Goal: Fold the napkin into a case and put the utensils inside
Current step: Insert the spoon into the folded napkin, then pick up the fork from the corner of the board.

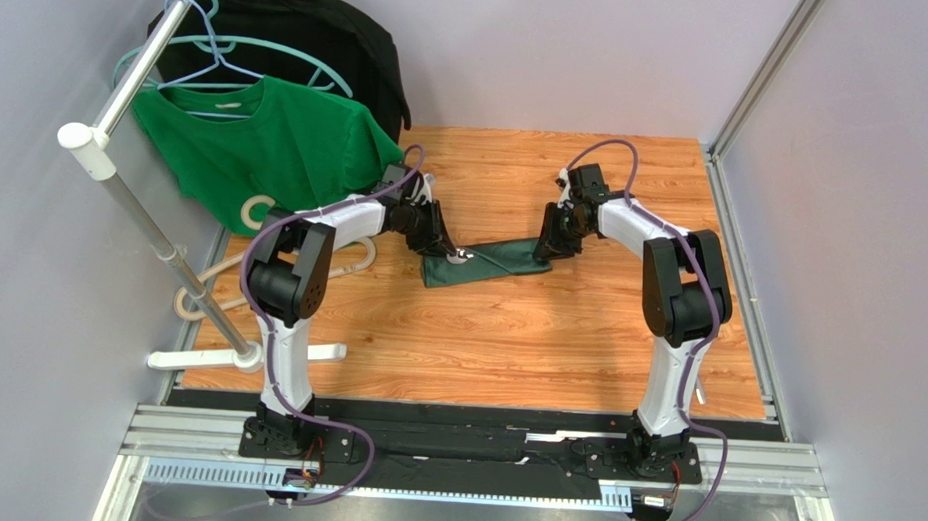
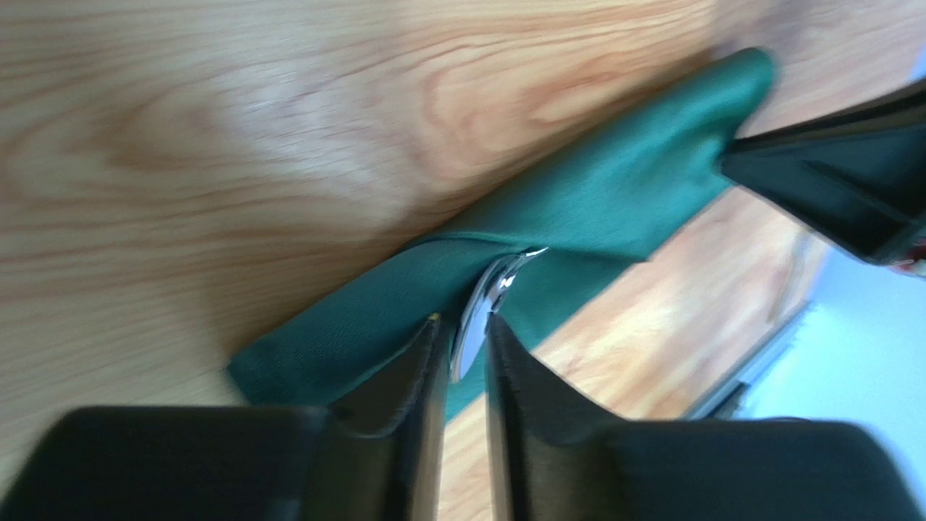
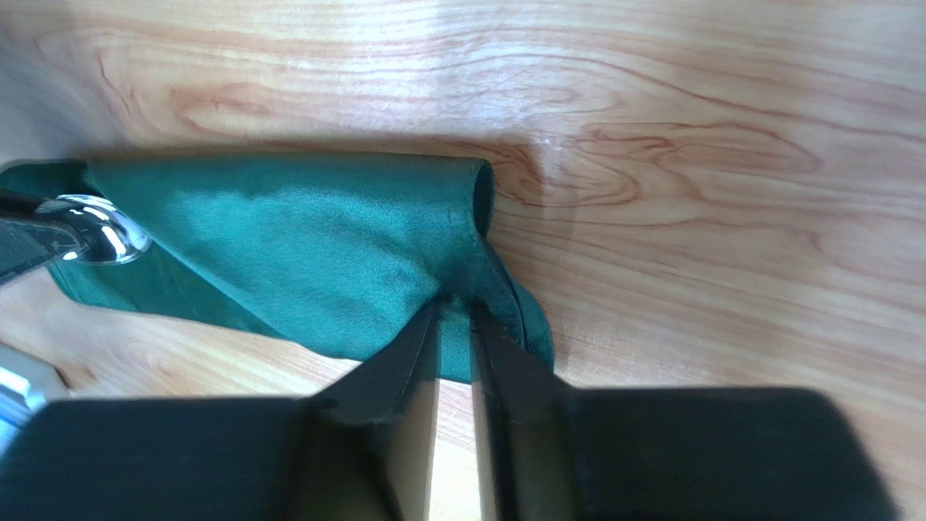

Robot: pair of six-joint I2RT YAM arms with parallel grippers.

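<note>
Gently, left tool (image 2: 462, 326), jaws slightly apart around the utensil (image 2: 495, 284), should feed it toward three o'clock; right tool (image 3: 454, 309), also slightly apart, seemingly steadies the case (image 3: 315, 244).

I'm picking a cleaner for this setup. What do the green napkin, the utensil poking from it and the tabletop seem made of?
Napkin: woven cloth, perhaps cotton or polyester; soft folds, faint sheen.
Utensil: polished metal, likely steel; mirror-bright glare.
Tabletop: wood or wood-look laminate; visible grain, smooth satin surface.
</note>
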